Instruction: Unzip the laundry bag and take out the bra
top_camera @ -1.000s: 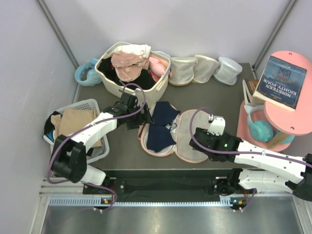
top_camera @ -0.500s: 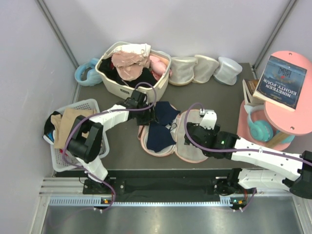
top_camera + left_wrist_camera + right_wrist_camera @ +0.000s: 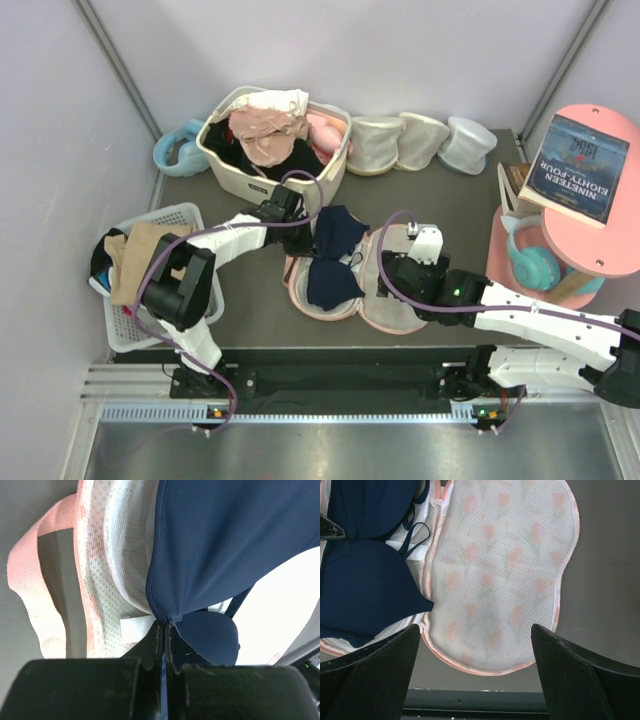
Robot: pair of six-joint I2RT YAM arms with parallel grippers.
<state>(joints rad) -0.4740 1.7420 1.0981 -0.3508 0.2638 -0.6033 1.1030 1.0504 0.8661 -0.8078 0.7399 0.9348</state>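
Note:
The laundry bag [image 3: 400, 310] lies unzipped and spread flat on the dark table, its two peach-pink halves side by side. The navy bra [image 3: 335, 262] rests in the left half, one cup lying flat, the other pinched at its left edge. My left gripper [image 3: 312, 235] is shut on that edge; in the left wrist view the blue fabric [image 3: 220, 545] is pinched between the black fingers [image 3: 150, 650]. My right gripper [image 3: 385, 290] hovers open over the middle of the empty right half [image 3: 500, 575], fingers [image 3: 580, 675] wide apart, touching nothing.
A beige basket [image 3: 272, 140] of clothes stands behind the bag. Three cream cups [image 3: 420, 142] line the back. A white basket [image 3: 150, 270] of clothes sits at the left. A pink stand [image 3: 585, 210] with a book and teal headphones [image 3: 530, 262] is at the right.
My left gripper moved right to the bra's edge and shut on it. My right arm shifted left toward the bag, then held still, open.

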